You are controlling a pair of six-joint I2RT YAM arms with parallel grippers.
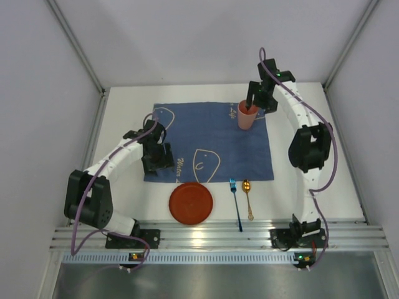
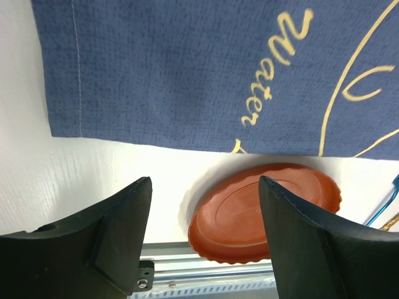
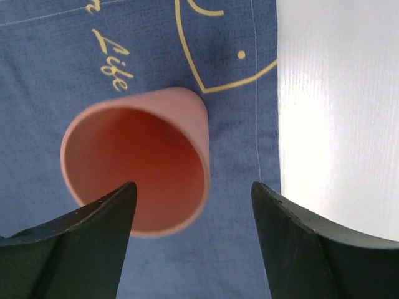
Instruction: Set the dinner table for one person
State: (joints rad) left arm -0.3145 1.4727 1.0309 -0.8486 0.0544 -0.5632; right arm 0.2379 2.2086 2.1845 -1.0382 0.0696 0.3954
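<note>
The white dinner table carries a blue cloth with cream drawings. A pink cup stands upright on the cloth's far right corner. My right gripper hovers just over it, open. In the right wrist view the cup sits under the gripper, with its near right rim between the spread fingers. A red plate, a blue fork and a gold spoon lie in front of the cloth. My left gripper is open and empty over the cloth's near left edge, and the plate shows beyond it.
A ribbed aluminium rail runs along the near edge of the table, right in front of the plate. White walls close in the left, right and far sides. Bare white tabletop lies left of the cloth and plate.
</note>
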